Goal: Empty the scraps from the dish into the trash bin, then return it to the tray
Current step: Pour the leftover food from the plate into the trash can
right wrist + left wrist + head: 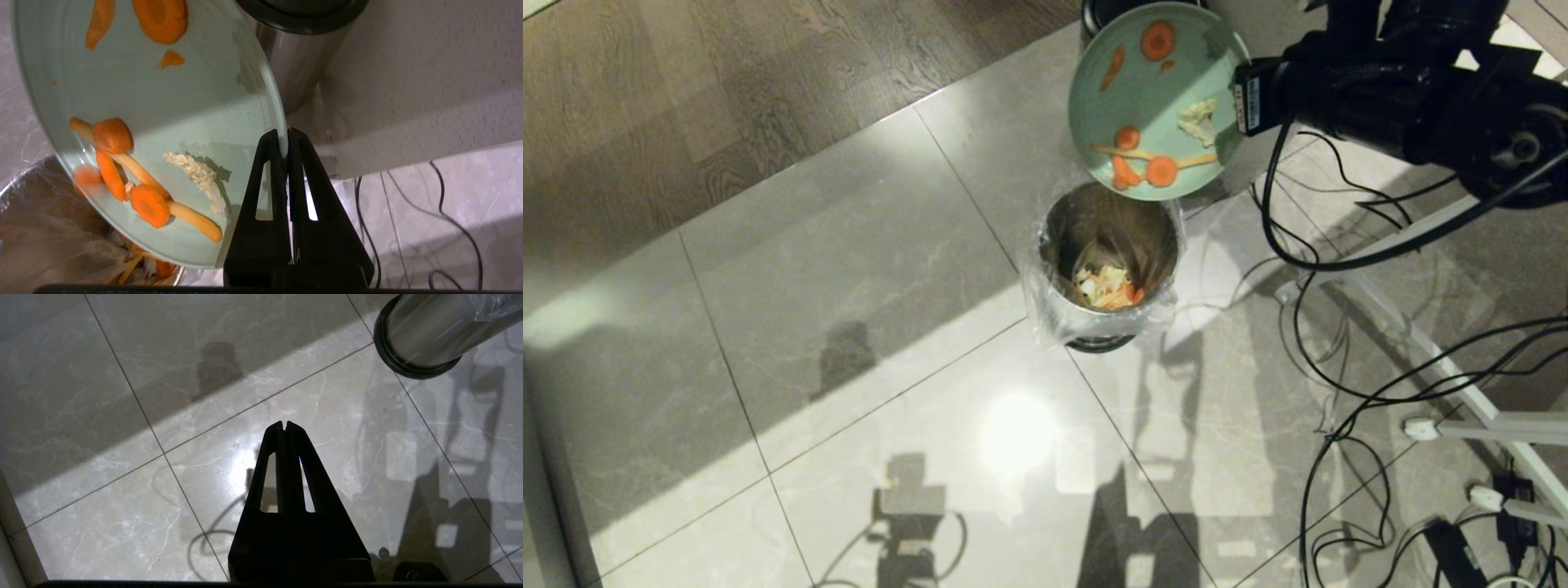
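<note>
- The tiled floor [849, 327] takes up most of the head view, pale glossy marble squares with a wood-plank floor [727, 82] at the far left.
- A white frame [1445, 359] and a tangle of black cables [1347, 408] lie on the tiles at the right.
- The right arm [1421, 98] reaches in from the far right, its black body level above the tiles.
- The trash bin [1107, 265] stands on the tiles at the centre, steel walls wrapped in a crinkly clear liner, with vegetable bits already lying at its bottom.
- The dish [1156, 98], pale mint green, hangs tilted just beyond the far side of the bin, its low edge over the bin's far rim.
- A second steel bin with a black top [298, 24] stands just behind the dish, on the far side.
- The right gripper [288, 141] has its fingers clamped on the right rim of the dish.
- The left gripper [284, 425] hangs above bare tiles on the near left of the bin, its fingers pressed together with nothing between them.
- The scraps [1156, 159] are on the dish: carrot rounds and sticks gathered toward the low edge, a pale piece near the right, a large round and slivers at the high, far edge.
</note>
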`<state>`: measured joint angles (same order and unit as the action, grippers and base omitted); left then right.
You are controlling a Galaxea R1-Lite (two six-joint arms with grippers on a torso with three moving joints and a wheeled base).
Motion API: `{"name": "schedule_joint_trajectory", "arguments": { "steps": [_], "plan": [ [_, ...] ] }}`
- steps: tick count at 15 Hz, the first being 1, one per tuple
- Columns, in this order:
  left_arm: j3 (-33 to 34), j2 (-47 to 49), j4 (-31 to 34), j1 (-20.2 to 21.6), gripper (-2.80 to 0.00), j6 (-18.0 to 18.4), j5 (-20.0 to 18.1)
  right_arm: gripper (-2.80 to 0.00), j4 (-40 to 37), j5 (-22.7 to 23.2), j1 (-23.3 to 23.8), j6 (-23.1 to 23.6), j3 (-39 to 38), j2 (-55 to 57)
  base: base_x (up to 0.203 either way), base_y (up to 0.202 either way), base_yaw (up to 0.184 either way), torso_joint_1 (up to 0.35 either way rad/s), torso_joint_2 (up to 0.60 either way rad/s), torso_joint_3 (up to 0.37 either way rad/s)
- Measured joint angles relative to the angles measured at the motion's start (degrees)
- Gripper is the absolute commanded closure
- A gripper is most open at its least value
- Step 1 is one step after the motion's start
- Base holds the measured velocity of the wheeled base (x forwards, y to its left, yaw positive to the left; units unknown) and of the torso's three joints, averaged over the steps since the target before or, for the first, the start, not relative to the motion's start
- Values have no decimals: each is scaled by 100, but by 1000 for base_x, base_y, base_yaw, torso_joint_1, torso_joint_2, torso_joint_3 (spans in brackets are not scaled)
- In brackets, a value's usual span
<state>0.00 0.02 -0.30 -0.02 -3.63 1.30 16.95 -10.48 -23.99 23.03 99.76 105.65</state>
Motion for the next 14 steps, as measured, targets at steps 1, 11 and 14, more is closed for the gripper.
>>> {"name": "schedule_joint_trajectory", "arguments": {
  "steps": [1, 11, 14],
  "plan": [
    [0, 0, 0, 0, 0, 0, -1, 0, 167, 1, -13, 74, 5, 30, 0, 0, 0, 0, 0, 0],
    [0, 0, 0, 0, 0, -2, 0, 0, 999, 3, -600, 794, -52, 187, 0, 0, 0, 0, 0, 0],
    [0, 0, 0, -2, 0, -2, -1, 0, 1046, 7, -671, 913, -141, 197, 0, 0, 0, 0, 0, 0]
  ]
}}
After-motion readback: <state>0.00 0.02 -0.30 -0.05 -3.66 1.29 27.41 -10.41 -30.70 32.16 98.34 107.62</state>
